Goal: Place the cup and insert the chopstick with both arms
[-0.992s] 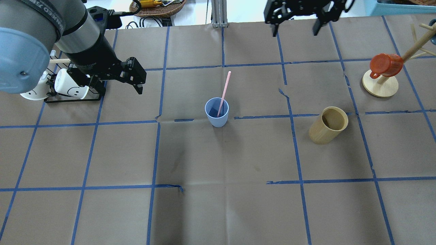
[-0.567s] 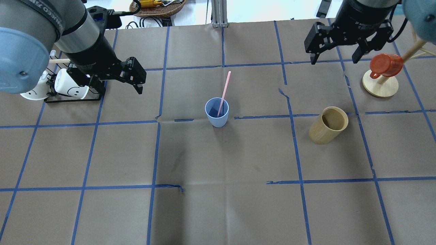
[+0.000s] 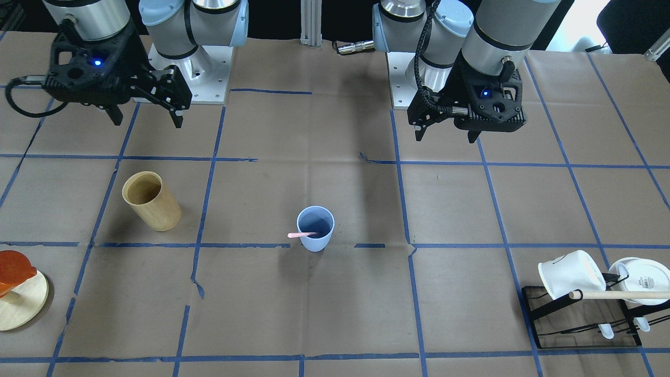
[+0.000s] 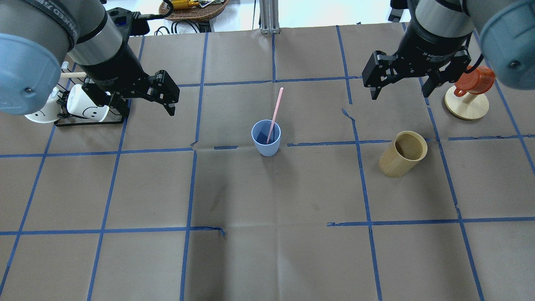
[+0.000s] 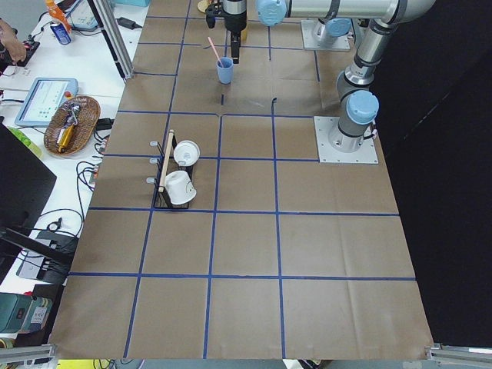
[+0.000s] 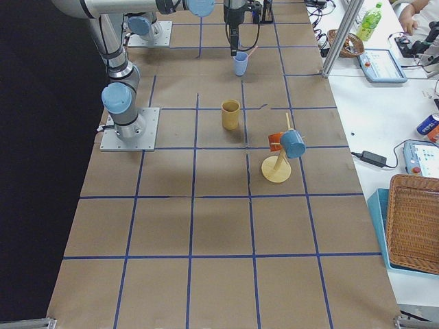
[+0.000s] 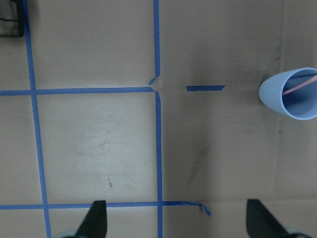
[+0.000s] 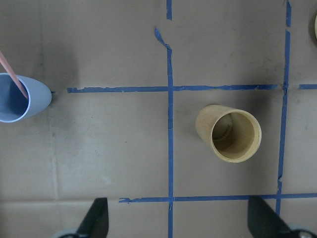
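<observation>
Brown-papered table [image 4: 267, 259], gridded in blue tape, creased and torn in spots.

1. Cup [image 4: 266, 138]. Small, pale blue, smooth plastic, slightly tapered, handleless. Upright on the table between the two arms, mouth up, touched by neither.

2. Chopstick [image 4: 276, 106]. Thin, straight, pale pink. Lower end down inside the cup, shaft propped on the rim. Long axis tilted, with the top leaning out over the cup's side away from the robot's base.

3. Left arm [image 4: 104, 54]. Grey metal, black jaws spread wide and empty. Raised above the table, well apart from the cup on its left-arm side. Judged the nearer of the two arms to the cup.

4. Right arm [image 4: 434, 37]. Same build, jaws likewise spread and empty. Well apart from the cup on the opposite side.

5. Wooden cup [image 4: 402, 154]. Tan, cylindrical, matte grain, taller than the cup. Standing well apart from the cup on its right-arm side.

Status, as a judgement: cup placed and chopstick inserted, so no grasp left to make. Light, loosely propped stick, probably easy to tip, hence best given a wide berth in any withdrawal.
</observation>
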`<state>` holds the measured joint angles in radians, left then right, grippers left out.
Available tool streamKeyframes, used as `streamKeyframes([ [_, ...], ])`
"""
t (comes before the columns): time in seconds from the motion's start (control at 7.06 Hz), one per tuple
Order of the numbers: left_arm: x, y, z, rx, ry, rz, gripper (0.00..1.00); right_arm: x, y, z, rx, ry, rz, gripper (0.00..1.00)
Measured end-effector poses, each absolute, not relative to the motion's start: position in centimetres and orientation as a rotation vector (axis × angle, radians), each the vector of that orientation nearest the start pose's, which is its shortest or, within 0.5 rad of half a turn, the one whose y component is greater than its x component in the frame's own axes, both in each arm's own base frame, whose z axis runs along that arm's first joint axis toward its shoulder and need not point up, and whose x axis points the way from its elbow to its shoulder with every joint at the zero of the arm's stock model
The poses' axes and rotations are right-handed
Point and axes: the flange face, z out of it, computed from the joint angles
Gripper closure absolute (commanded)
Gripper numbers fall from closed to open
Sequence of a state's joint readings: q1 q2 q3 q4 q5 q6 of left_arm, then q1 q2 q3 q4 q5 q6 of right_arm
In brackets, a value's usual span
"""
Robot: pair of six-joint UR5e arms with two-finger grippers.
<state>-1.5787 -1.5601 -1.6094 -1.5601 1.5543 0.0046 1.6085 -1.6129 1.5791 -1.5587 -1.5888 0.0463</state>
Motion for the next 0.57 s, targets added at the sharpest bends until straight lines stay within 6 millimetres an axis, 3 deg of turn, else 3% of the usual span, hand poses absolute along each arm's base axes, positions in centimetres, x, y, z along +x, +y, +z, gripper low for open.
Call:
streamKeyframes([
  [0.57,-13.9,-48.4,47.41,0.021,3.158,0.03,0.0,15.26,-46.21,50.62,0.011,3.161,0.02,0.0],
])
